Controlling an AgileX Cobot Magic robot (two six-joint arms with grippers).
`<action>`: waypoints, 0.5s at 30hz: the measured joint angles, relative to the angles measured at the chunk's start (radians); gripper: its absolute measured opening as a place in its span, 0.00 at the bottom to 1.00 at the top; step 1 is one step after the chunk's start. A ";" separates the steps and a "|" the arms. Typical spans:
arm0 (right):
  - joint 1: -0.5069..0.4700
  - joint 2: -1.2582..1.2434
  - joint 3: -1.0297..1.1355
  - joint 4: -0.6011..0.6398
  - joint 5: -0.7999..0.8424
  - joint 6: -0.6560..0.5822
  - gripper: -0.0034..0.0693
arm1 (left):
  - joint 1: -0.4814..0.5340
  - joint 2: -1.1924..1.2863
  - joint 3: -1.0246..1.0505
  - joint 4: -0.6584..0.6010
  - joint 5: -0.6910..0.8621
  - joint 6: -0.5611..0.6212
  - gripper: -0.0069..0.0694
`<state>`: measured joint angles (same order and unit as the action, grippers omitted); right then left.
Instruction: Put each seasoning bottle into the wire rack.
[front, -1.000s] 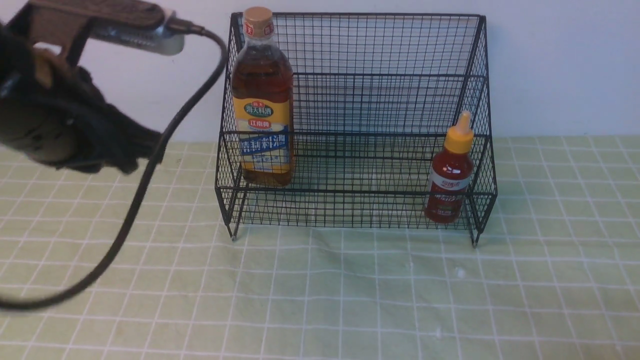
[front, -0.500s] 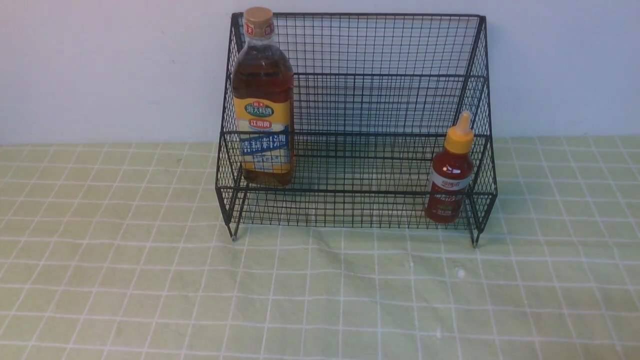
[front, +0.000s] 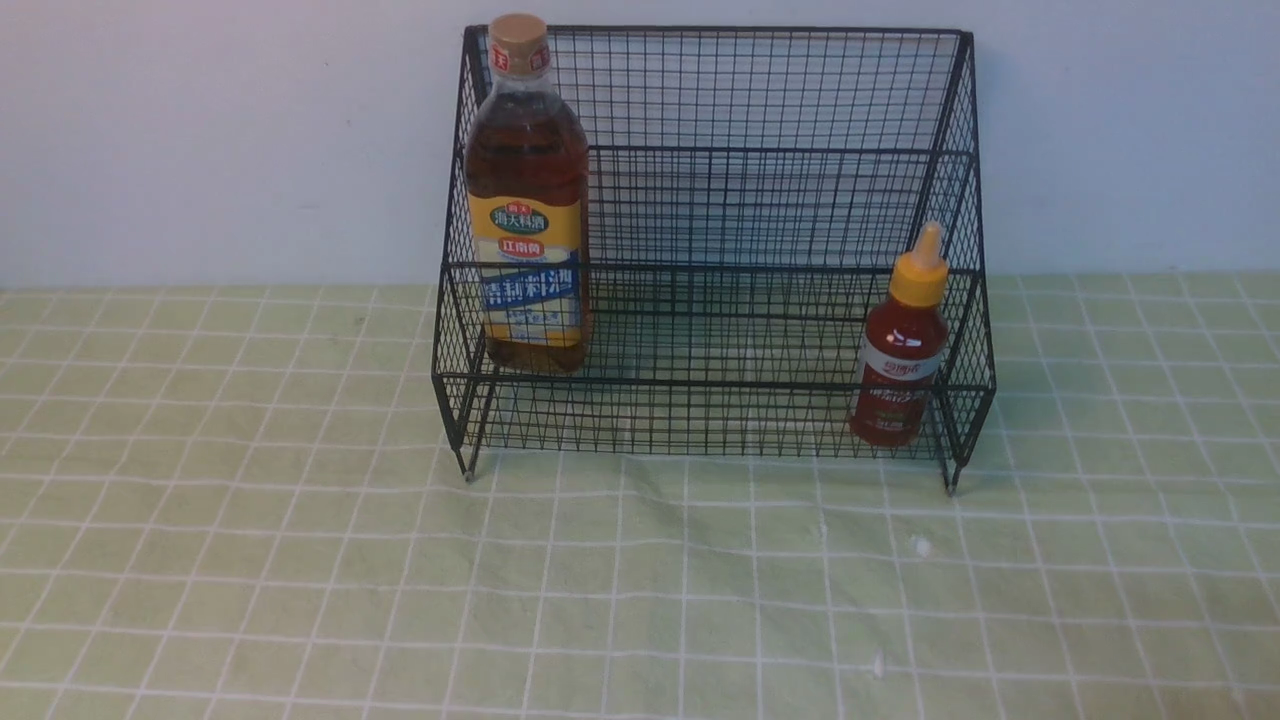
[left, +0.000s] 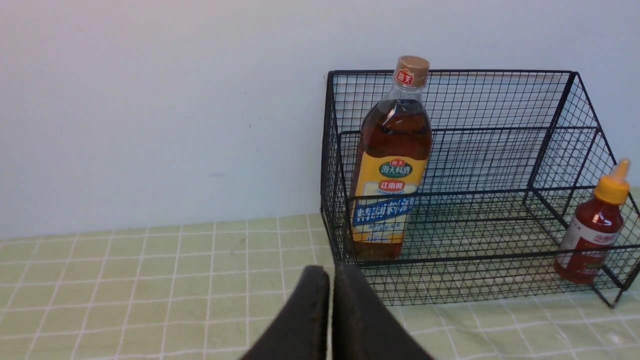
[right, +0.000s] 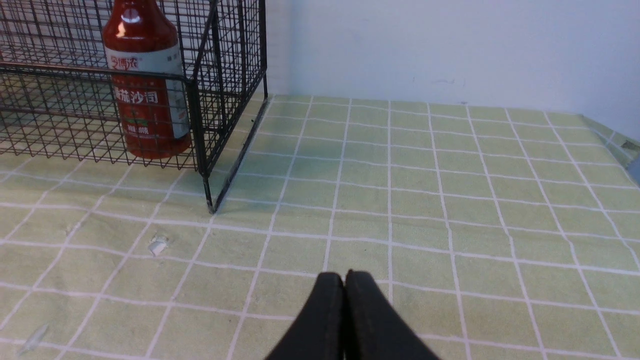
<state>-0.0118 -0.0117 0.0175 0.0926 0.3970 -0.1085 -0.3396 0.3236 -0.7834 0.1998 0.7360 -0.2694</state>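
The black wire rack (front: 760, 110) stands against the back wall. The tall amber bottle (front: 526, 200) with a tan cap stands upright at its left end. The small red sauce bottle (front: 900, 350) with a yellow nozzle stands at the right end of the lower tier. Neither arm shows in the front view. My left gripper (left: 330, 272) is shut and empty, back from the rack's (left: 450, 130) left front corner, facing the amber bottle (left: 392, 165). My right gripper (right: 344, 276) is shut and empty over the cloth, right of the rack (right: 200, 115) and the red bottle (right: 147, 85).
A green checked cloth (front: 640, 600) covers the table. A plain white wall (front: 220, 140) rises right behind the rack. Small white specks (front: 920, 546) lie on the cloth in front of the rack's right leg.
My left arm, which filled the upper left of the front view a second ago, has pulled out of that view. The bottles and rack have not moved.
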 joint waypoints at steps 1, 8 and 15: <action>0.000 0.000 0.000 0.001 0.000 0.000 0.03 | 0.019 -0.013 0.035 -0.010 -0.037 0.018 0.08; 0.000 0.000 0.000 0.001 0.000 0.000 0.03 | 0.175 -0.146 0.345 -0.143 -0.270 0.204 0.08; 0.000 0.000 0.001 0.001 0.000 0.000 0.03 | 0.286 -0.323 0.725 -0.188 -0.343 0.294 0.08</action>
<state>-0.0118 -0.0117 0.0184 0.0935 0.3970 -0.1085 -0.0539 0.0009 -0.0588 0.0114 0.3930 0.0246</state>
